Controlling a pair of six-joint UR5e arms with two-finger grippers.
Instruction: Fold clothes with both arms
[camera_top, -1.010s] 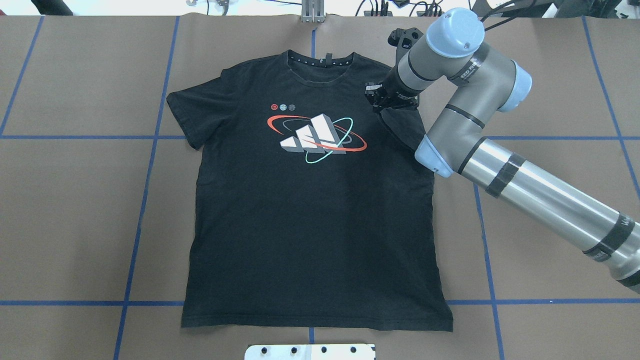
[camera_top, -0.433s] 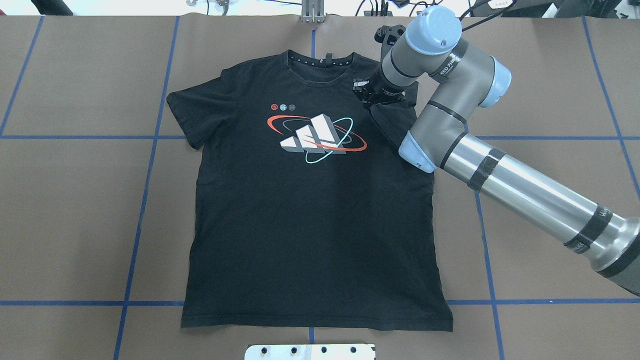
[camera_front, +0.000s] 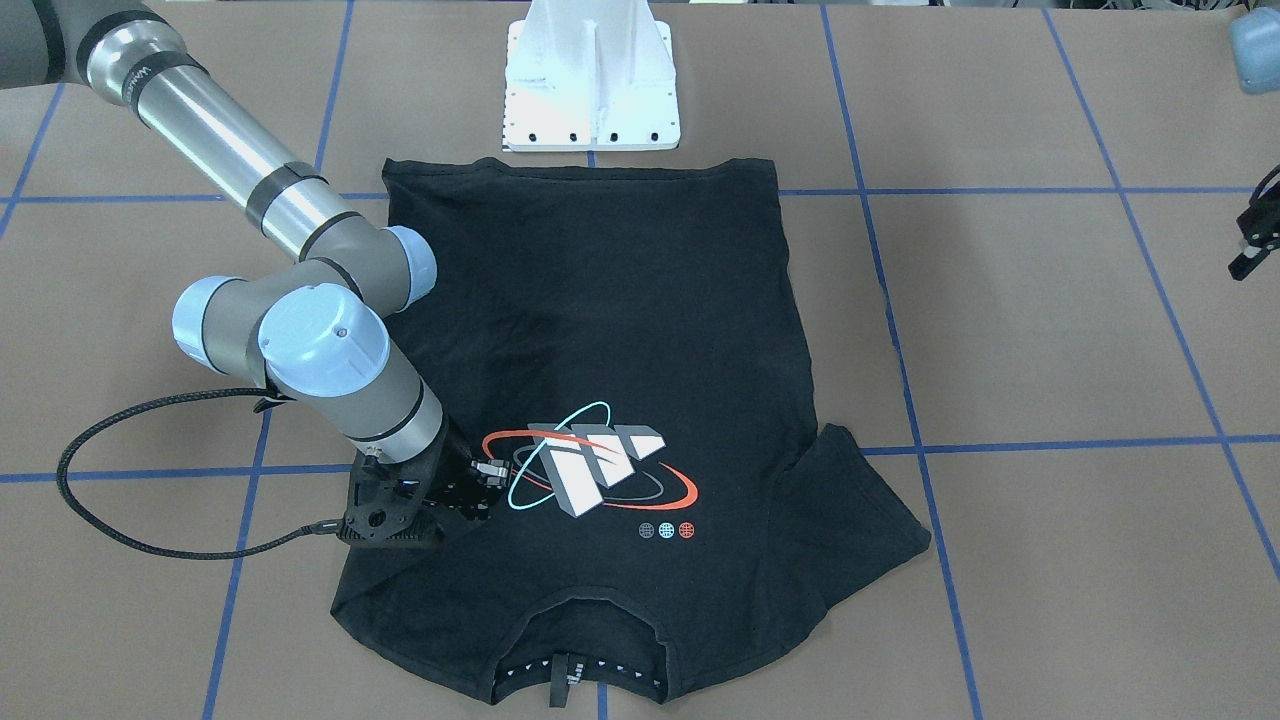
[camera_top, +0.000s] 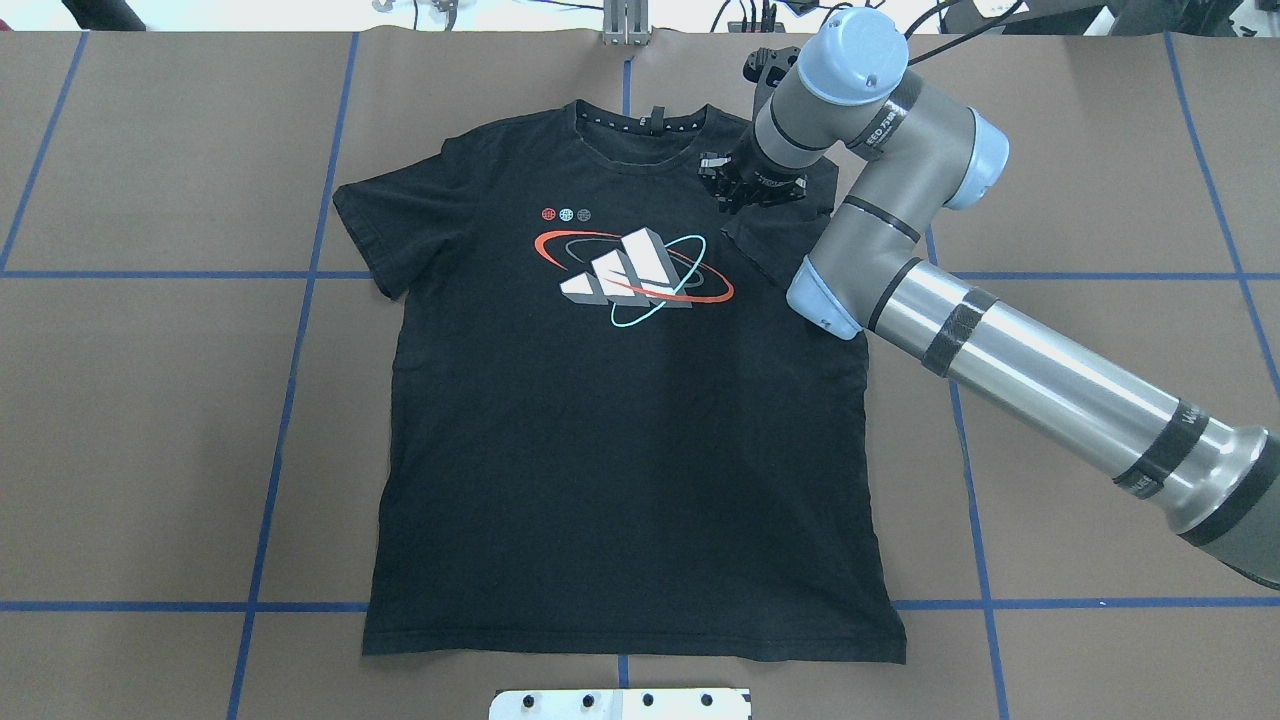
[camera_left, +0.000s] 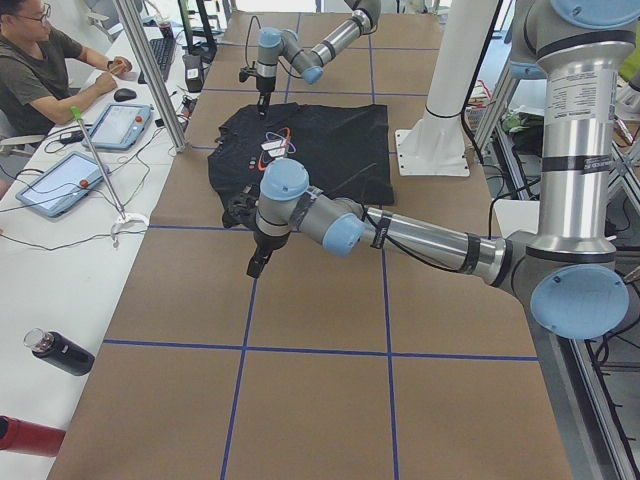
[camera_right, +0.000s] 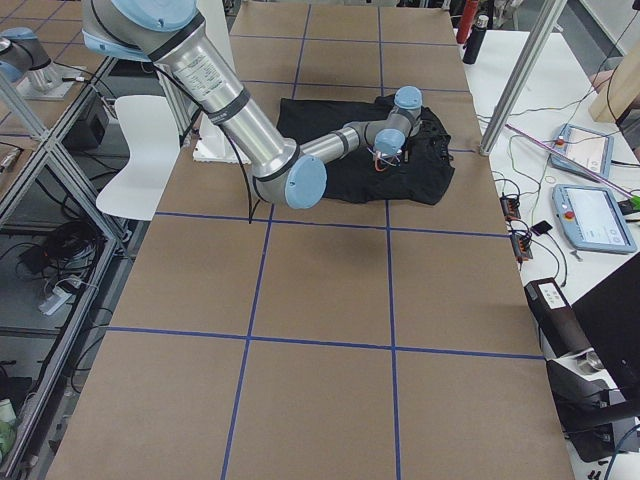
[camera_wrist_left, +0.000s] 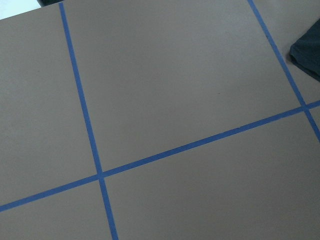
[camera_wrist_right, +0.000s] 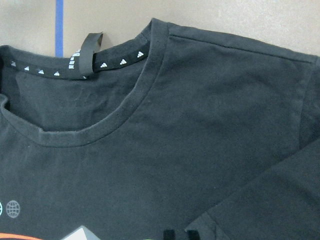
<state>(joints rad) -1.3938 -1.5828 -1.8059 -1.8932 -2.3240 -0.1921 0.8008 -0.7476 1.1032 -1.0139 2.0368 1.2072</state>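
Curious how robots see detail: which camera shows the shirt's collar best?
Right wrist-mounted: the collar is close-up, ribbing clear. Overhead shows it small; front-facing has it at the bottom edge; side views, tiny; left wrist, nothing.

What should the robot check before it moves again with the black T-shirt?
1. right gripper is over the T-shirt, near the collar: ok.
2. right-side sleeve is folded in over the chest: ok.
3. Right jaws are really pinching that sleeve: cannot tell.
4. left-side sleeve is folded in too: not ok, it lies spread out flat.
5. left gripper is at the shirt, ready to help: not ok, it hangs off to the side over bare table.
6. The bottom hem lies flat: ok.
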